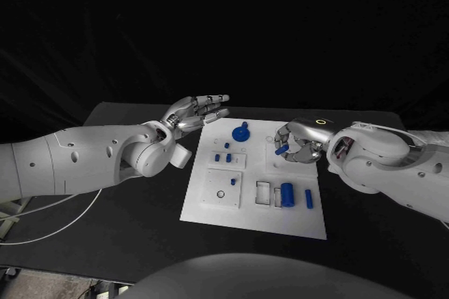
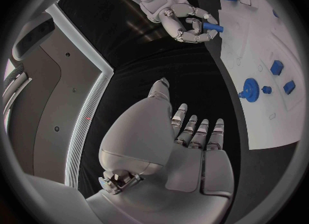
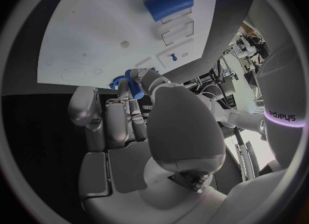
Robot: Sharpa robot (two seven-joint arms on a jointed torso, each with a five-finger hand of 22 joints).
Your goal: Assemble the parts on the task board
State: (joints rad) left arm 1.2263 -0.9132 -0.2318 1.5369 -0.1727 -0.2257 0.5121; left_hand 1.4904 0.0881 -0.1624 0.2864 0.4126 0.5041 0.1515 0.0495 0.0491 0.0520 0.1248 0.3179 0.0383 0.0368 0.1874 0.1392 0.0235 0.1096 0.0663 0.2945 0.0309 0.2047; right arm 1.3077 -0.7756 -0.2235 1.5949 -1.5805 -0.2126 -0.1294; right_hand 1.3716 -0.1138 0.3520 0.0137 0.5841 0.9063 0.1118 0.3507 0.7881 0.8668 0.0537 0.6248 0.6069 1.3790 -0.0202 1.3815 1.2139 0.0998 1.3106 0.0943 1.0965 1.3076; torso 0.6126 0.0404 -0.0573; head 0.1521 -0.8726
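Pinching a small blue peg point(image 1: 281, 150) above the board point(image 1: 257, 211), your right hand point(image 1: 301, 146) should descend square (judgement); left hand point(image 1: 194, 112) hovers empty, fingers spread, beside the gear point(image 1: 241, 131).

Board point(image 1: 211, 208): plain white w/ thin grey outlines, lower centre of head view. Table point(image 1: 122, 247): black. Parts all blue: gear point(image 1: 241, 131) at upper board, small pegs point(image 1: 222, 157) centre-left, cylinder point(image 1: 288, 194) lower right, slim pin point(image 1: 309, 198) just right of it. Peg point(image 1: 281, 150) in right hand point(image 1: 301, 144): blue too; hand silver, w/ a yellowish ring of light on its back. Left hand point(image 1: 194, 112): silver, upper centre-left. Arms point(image 1: 84, 157): white, grey joints. Cables point(image 1: 47, 231) at lower left: white. Backdrop: black.
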